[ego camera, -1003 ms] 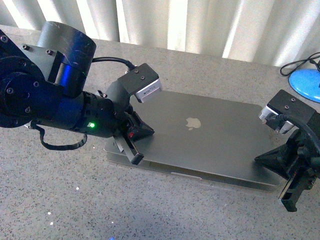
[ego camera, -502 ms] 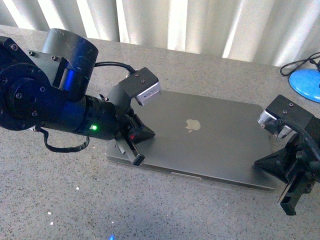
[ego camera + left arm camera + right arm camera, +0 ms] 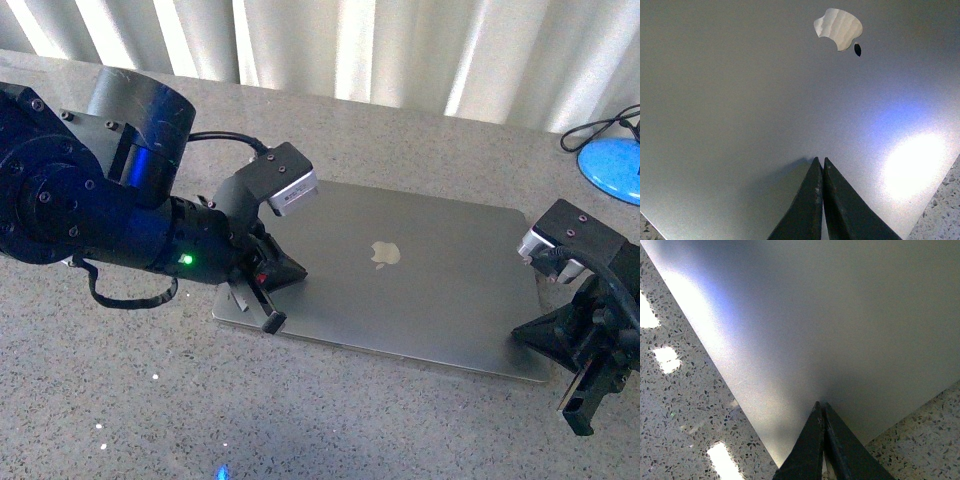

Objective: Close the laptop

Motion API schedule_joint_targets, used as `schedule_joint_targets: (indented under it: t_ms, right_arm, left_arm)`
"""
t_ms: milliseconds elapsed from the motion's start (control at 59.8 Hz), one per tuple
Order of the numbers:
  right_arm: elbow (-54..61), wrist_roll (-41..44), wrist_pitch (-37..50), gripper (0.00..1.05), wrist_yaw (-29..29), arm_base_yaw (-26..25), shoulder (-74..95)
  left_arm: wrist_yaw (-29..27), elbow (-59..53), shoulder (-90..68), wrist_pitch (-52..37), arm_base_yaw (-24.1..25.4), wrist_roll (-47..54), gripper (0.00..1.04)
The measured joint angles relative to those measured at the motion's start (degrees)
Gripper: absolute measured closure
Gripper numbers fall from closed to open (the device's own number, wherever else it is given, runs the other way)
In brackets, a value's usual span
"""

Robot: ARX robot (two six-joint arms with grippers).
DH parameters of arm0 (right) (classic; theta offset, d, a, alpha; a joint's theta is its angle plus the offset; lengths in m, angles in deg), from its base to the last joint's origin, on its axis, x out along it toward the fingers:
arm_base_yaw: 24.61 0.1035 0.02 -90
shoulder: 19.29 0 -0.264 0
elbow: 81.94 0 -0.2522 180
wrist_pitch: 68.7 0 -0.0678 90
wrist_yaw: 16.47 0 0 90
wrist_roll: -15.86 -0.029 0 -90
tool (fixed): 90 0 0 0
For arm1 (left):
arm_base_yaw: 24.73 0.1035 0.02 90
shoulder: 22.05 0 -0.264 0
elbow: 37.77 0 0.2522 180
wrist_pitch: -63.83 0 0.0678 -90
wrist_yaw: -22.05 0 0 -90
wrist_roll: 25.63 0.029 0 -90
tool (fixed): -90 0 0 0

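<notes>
The grey-silver laptop (image 3: pixel 400 275) lies on the speckled table with its lid down flat and the apple logo (image 3: pixel 384 253) facing up. My left gripper (image 3: pixel 272 322) is shut and empty, its tips over the lid's left part; in the left wrist view (image 3: pixel 820 162) the tips rest at the lid (image 3: pixel 740 100) below the logo (image 3: pixel 838 28). My right gripper (image 3: pixel 578 415) is shut and empty by the laptop's right edge; in the right wrist view (image 3: pixel 821 406) its tips sit at a corner of the lid (image 3: pixel 840 315). Keyboard and screen are hidden.
A blue round object (image 3: pixel 612 168) with a black cable (image 3: pixel 600 128) sits at the back right. White curtains (image 3: pixel 350 45) hang behind the table's far edge. Speckled tabletop (image 3: pixel 150 410) surrounds the laptop.
The lid has gone from slightly raised to flat on the base. Both grippers have sunk a little with it.
</notes>
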Motion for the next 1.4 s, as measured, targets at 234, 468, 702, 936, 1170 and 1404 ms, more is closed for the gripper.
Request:
schedule_joint_targets:
  t_ms: [234,468,702,936,1170,1404]
  right_arm:
    - [0.00,0.00,0.79,1.04,0.11,0.00,0.52]
    - [0.00,-0.57,0.44,1.04,0.13,0.13,-1.22]
    - [-0.52,-6.36,-1.40,1.04,0.83,-0.22,-12.55]
    - [-2.01,-16.24,-5.88,1.04,0.61,-2.38,-26.67]
    - [-2.25,-24.76,-8.61,0.71,-1.57,-4.79,-37.13]
    - [-2.25,-25.73,-8.74,0.19,-1.73,-4.87,-36.68]
  left_arm:
    - [0.15,-0.04,-0.37,-0.83,0.37,-0.04,1.01]
    - [-1.70,-0.31,0.09,-6.47,1.33,-4.09,1.01]
    - [-14.60,-1.20,6.69,-28.24,6.69,-25.11,1.01]
    - [-38.25,-7.74,23.47,-34.71,15.91,-51.39,1.01]
    - [-45.07,-11.39,31.04,-28.48,18.12,-60.46,0.62]
    - [-45.03,-11.47,30.99,-28.46,17.70,-61.40,0.07]
